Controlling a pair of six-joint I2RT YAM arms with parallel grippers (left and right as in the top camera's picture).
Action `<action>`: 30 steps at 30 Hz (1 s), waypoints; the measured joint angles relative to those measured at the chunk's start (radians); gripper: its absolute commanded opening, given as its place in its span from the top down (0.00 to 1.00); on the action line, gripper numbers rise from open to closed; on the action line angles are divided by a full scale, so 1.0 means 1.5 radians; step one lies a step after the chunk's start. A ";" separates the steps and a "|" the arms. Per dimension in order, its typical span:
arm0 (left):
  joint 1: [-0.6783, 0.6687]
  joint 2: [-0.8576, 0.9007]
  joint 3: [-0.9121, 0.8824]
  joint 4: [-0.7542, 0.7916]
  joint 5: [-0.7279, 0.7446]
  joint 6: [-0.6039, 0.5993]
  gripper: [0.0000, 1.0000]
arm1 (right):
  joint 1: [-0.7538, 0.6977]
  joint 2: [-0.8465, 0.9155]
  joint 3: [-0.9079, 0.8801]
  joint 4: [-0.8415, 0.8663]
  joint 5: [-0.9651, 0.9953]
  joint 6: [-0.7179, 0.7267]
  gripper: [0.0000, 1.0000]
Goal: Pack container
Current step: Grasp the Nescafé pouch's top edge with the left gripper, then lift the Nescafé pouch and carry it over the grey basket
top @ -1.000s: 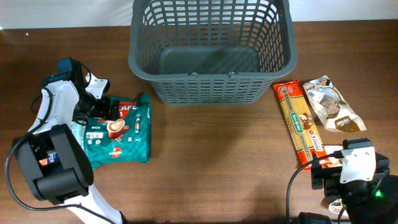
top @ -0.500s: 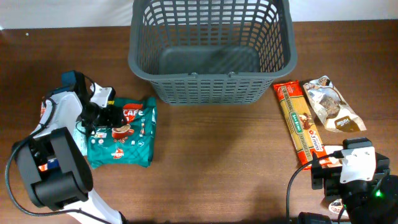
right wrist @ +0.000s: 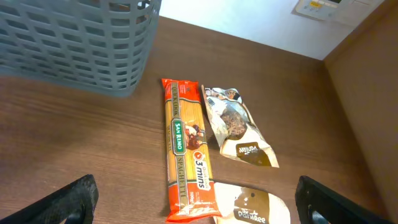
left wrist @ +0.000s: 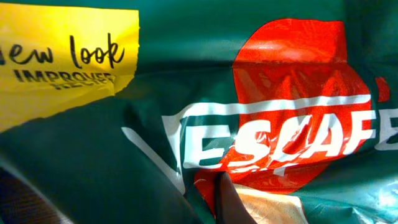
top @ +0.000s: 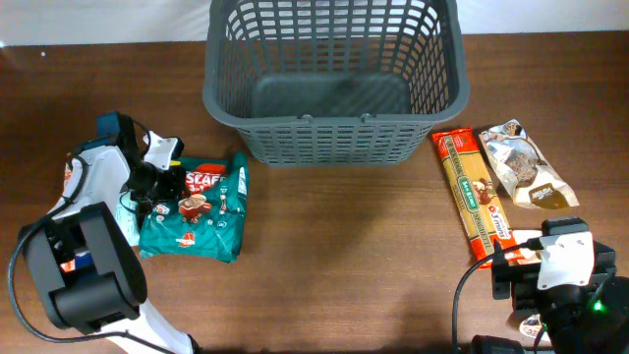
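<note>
Grey basket (top: pixel 324 146) sits at the back middle of the table (top: pixel 344 256). Left gripper (top: pixel 157 182) is pinching the top-left edge of a green coffee bag (top: pixel 201 211). Right gripper (right wrist: pixel 199 202) is spread wide above a spaghetti pack (right wrist: pixel 181 143) and 2 snack pouches (right wrist: pixel 236 121), right of the basket.

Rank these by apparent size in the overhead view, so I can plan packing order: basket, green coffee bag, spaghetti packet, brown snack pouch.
1. basket
2. green coffee bag, partly under the arm
3. spaghetti packet
4. brown snack pouch
</note>
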 measured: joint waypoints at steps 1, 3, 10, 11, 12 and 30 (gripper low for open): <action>0.000 0.000 0.003 -0.004 0.000 0.000 0.98 | 0.000 0.000 0.000 0.000 0.000 0.000 0.01; 0.000 0.000 0.010 -0.013 -0.001 0.000 0.98 | 0.000 0.000 0.000 0.000 0.000 0.000 0.01; -0.009 -0.045 0.071 -0.038 -0.030 -0.014 0.98 | 0.000 0.000 0.000 0.000 0.000 0.000 0.01; -0.010 -0.063 0.087 -0.039 -0.037 -0.018 0.98 | 0.000 0.000 0.000 0.000 0.000 0.000 0.01; -0.009 -0.082 0.105 -0.040 -0.043 -0.020 0.98 | 0.000 0.000 0.000 0.000 0.000 0.000 0.01; -0.008 -0.366 0.250 -0.055 -0.112 -0.058 0.98 | 0.000 0.000 0.000 0.000 0.000 0.000 0.01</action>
